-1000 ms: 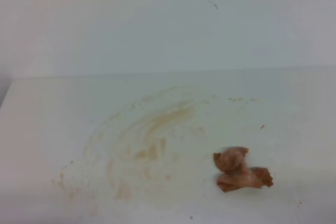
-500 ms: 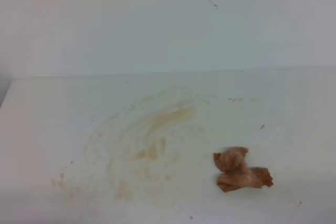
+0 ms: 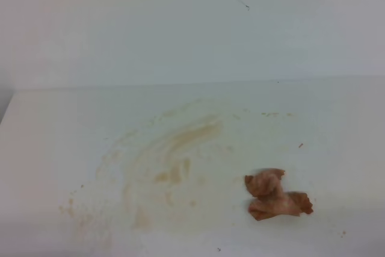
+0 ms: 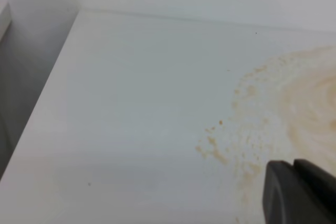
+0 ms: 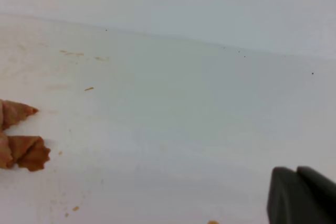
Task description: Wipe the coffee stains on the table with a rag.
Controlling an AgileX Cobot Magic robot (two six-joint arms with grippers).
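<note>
Meanwhile rag (image 3: 277,195) right of coffee stains (image 3: 171,154); right hand (image 5: 302,196) closed, empty; left hand (image 4: 299,192) unclear.

Table (image 3: 54,142): glossy white, flat, back edge against white wall (image 3: 180,22). Coffee stains (image 3: 174,148): tan curved smear at centre, blotches and specks trailing toward front left. Rag (image 3: 274,195): crumpled orange-brown wad lying on table right of smear, apart from it. Few small specks (image 3: 277,114) behind rag.
</note>
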